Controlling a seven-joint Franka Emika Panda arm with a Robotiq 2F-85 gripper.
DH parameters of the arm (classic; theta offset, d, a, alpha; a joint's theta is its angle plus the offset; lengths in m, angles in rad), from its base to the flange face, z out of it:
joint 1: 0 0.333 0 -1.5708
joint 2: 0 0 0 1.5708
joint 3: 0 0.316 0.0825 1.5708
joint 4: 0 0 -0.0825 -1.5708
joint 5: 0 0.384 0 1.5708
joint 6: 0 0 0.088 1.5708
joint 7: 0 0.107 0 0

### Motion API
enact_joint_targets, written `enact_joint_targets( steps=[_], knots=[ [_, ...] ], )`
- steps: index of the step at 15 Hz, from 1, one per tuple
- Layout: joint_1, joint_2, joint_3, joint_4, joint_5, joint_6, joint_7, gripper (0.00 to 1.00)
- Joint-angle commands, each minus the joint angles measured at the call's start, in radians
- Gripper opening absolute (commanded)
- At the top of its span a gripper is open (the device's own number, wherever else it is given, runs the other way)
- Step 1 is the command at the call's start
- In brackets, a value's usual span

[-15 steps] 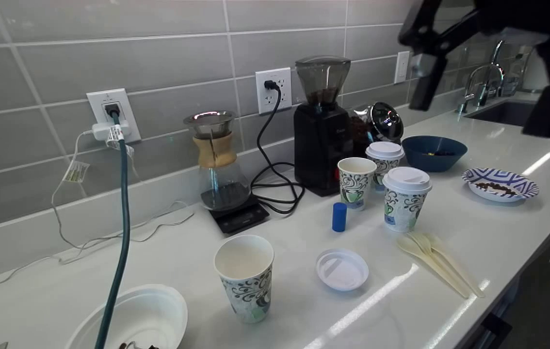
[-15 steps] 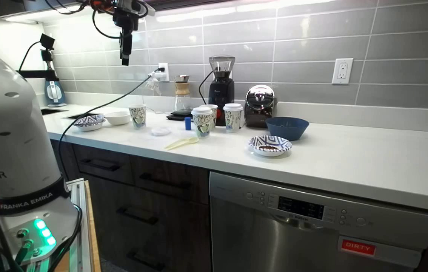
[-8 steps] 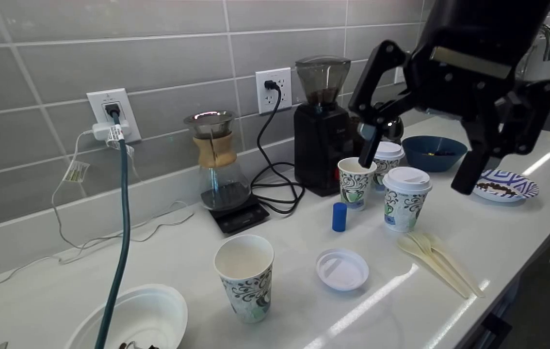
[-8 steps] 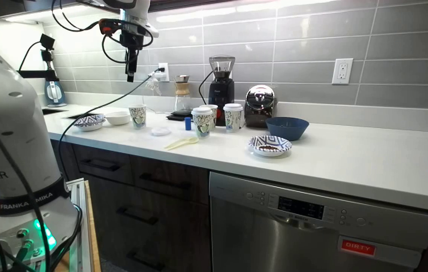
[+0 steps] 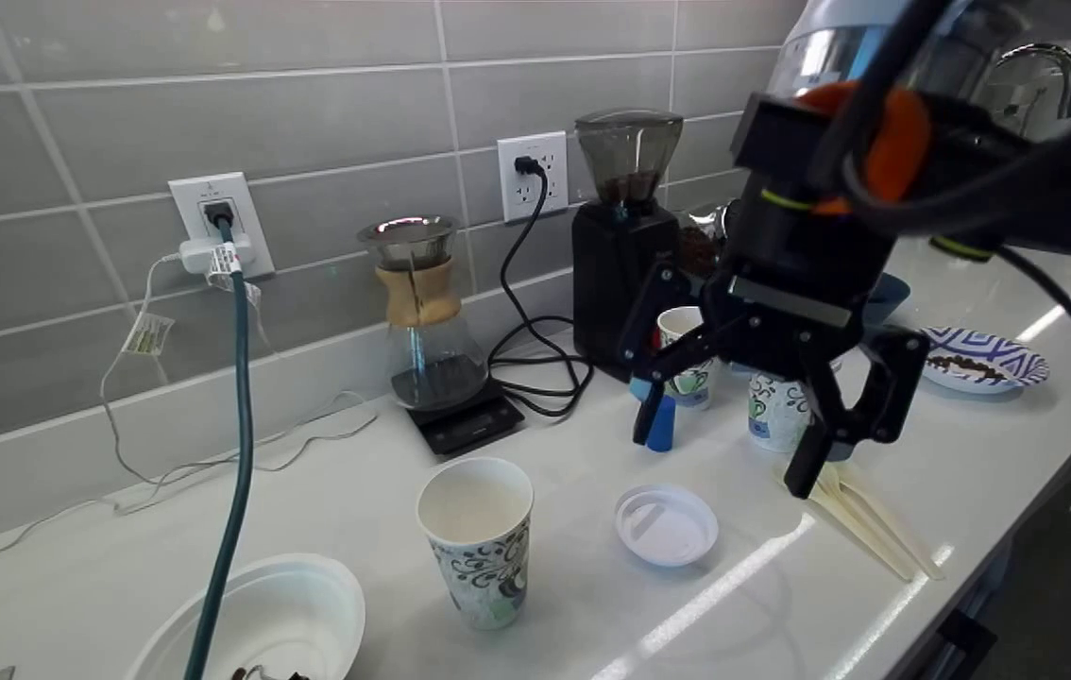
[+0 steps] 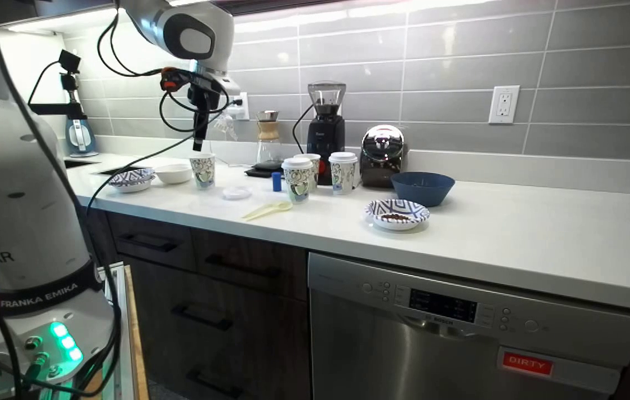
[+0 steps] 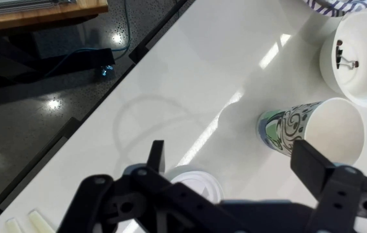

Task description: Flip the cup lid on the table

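Observation:
The cup lid (image 5: 667, 526) is a small white disc lying flat on the white table (image 5: 583, 604), its raised rim facing up. It also shows in an exterior view (image 6: 236, 193) near the front of the counter. In the wrist view the lid (image 7: 203, 184) is partly hidden behind a gripper finger. My gripper (image 5: 722, 451) is open and empty, fingers spread wide and pointing down. It hangs above the table, apart from the lid. The gripper also shows side-on in an exterior view (image 6: 198, 147) and in the wrist view (image 7: 228, 145).
An open paper cup (image 5: 479, 538) stands beside the lid, and a white bowl (image 7: 329, 64) lies beyond it. A blue cylinder (image 5: 660, 434), lidded cups (image 6: 297, 180) and pale cutlery (image 5: 861, 529) are close by. A black grinder (image 5: 616, 274) stands against the wall.
The arm has come down from above, and my gripper is now lower and closer to the lid. It stays open. The lid and the other objects have not moved.

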Motion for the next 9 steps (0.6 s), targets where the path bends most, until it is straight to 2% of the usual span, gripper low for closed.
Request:
enact_joint_targets(
  steps=[1,3,4,5,9],
  knots=[
    [0.027,0.083,0.006,-0.002,0.007,0.105,0.029,1.00],
    [0.035,0.119,0.005,-0.008,-0.019,0.177,0.007,1.00],
    [0.045,0.138,-0.007,-0.003,0.010,0.193,-0.032,1.00],
    [0.043,0.108,-0.014,-0.001,-0.009,0.142,0.001,1.00],
    [0.048,0.140,-0.016,-0.001,-0.008,0.174,-0.017,1.00]
  ],
)
